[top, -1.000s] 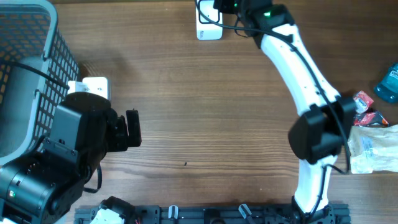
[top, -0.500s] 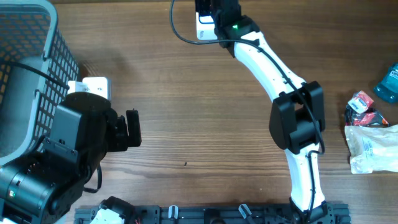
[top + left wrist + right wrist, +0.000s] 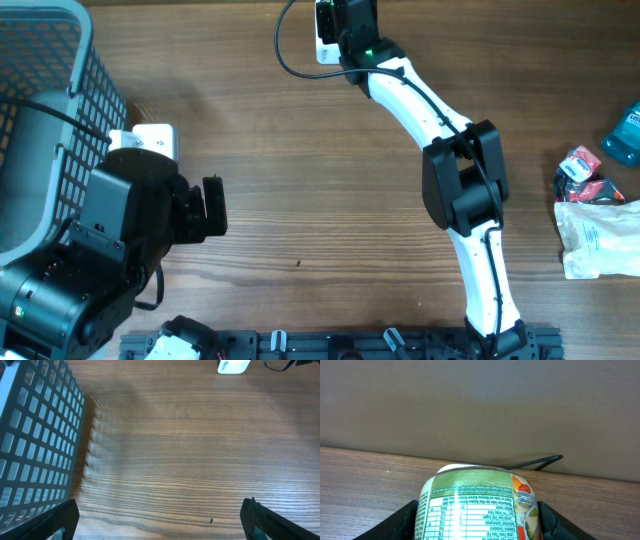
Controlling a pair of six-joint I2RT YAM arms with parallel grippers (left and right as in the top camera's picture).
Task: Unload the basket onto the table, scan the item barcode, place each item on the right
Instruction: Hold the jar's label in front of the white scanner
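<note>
You have the can (image 3: 479,505) clamped between the fingers of the right tool (image 3: 480,527), its side facing you: green label, nutrition table printed upside down, a red-orange picture toward 3 o'clock. The white scanner (image 3: 323,48) sits at 12 o'clock in the overhead view, partly hidden.

You see a can (image 3: 477,505) with a green label, a white print panel and an orange-red picture. The table (image 3: 320,200) is brown wood grain, the basket (image 3: 100,90) a grey grid, the arm (image 3: 415,100) white with black joints, the bottle (image 3: 625,135) blue.
</note>
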